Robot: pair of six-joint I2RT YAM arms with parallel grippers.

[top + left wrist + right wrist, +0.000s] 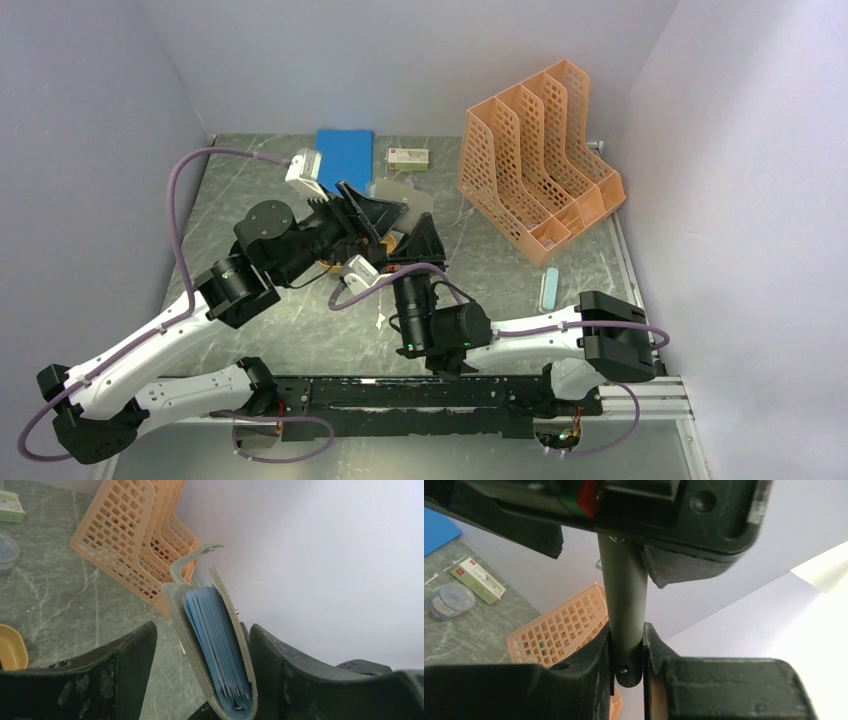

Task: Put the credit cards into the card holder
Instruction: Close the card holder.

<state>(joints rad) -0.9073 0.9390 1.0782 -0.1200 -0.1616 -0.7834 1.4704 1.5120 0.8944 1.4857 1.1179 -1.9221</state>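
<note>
Standing on end at lower centre of the left wrist view, the grey-green stitched card holder (215, 640) points its long axis up-frame, blue sleeves fanned and flap open. The left gripper (202, 630) straddles it with fingers spread, not gripping. The right gripper (626, 645) pinches its spine mid-frame. No credit cards show.

Left white-and-black arm (150, 350) climbs from its base, elbow bent, wrist swung toward the middle of the surface. The black left gripper (202, 630) has its fingers (125, 675) spread wide, nothing clamped. Right arm (540, 335) lies low along the near edge, wrist turned upward. The black right gripper (626, 647) has its fingers (594, 655) pinched narrow on the edge of a slim grey-brown card holder (624, 605), which stands between the left fingers
</note>
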